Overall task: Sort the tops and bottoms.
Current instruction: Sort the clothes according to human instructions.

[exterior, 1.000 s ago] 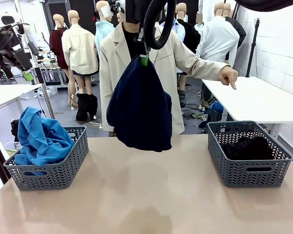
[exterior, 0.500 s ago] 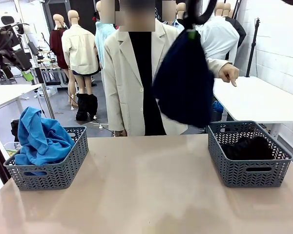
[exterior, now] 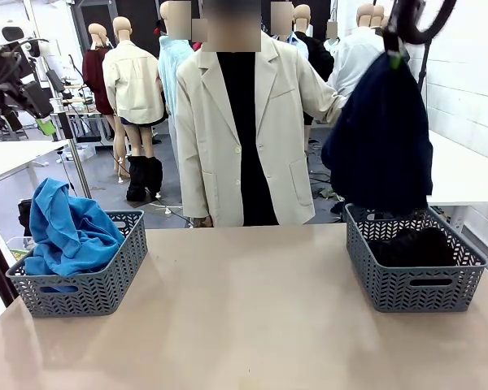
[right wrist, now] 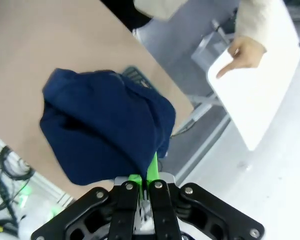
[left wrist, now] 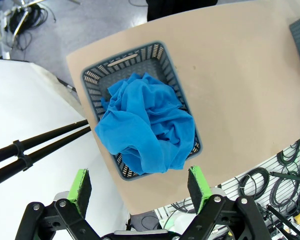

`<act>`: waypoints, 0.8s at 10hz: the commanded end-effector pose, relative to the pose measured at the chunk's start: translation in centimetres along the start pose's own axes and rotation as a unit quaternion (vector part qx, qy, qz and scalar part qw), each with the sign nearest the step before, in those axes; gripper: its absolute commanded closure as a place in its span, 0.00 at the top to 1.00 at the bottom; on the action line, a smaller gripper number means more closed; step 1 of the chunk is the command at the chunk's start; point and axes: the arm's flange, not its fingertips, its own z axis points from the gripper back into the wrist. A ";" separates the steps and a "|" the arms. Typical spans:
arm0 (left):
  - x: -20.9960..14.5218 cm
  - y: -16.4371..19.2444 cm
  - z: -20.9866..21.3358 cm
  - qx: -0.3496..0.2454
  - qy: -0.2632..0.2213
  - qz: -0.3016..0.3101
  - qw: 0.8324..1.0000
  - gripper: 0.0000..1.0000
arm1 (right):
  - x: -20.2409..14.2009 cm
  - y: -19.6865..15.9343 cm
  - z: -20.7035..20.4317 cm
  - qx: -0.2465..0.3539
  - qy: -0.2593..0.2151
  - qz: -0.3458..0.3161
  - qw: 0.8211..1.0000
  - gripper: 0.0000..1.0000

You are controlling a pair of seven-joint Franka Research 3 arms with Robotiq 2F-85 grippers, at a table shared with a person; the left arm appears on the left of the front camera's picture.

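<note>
A dark navy garment [exterior: 381, 138] hangs above the right grey basket [exterior: 413, 286], with my right gripper [exterior: 396, 55] shut on its top. The right wrist view shows the navy cloth [right wrist: 105, 132] bunched below the closed green pads [right wrist: 151, 170]. A black garment [exterior: 413, 246] lies in the right basket. Bright blue cloth [exterior: 69, 230] fills the left basket [exterior: 81, 288]. High over that blue cloth [left wrist: 147, 127] and its basket [left wrist: 92, 80] hangs my left gripper [left wrist: 139, 184], open, with nothing between its fingers.
A person in a beige coat [exterior: 244, 122] stands at the table's far side, one hand [right wrist: 240, 55] pointing down over a white side table [exterior: 459, 175]. Bare tan tabletop [exterior: 244, 317] lies between the baskets.
My right gripper has carried the navy garment from the middle of the table rightward, until it hangs over the right basket. The left arm and both baskets have stayed put.
</note>
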 end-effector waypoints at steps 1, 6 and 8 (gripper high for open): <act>-0.1 0.0 0.2 0.001 0.000 0.001 1.000 1.00 | -4.6 1.0 -5.4 -0.002 0.011 -0.006 1.000 0.00; -0.1 0.0 0.2 0.001 0.000 0.001 1.000 1.00 | -11.9 1.9 -18.2 0.026 0.006 -0.061 0.998 0.00; -0.1 0.0 0.2 0.001 0.000 0.001 1.000 1.00 | -13.4 4.2 -23.4 0.048 -0.003 -0.087 0.995 0.12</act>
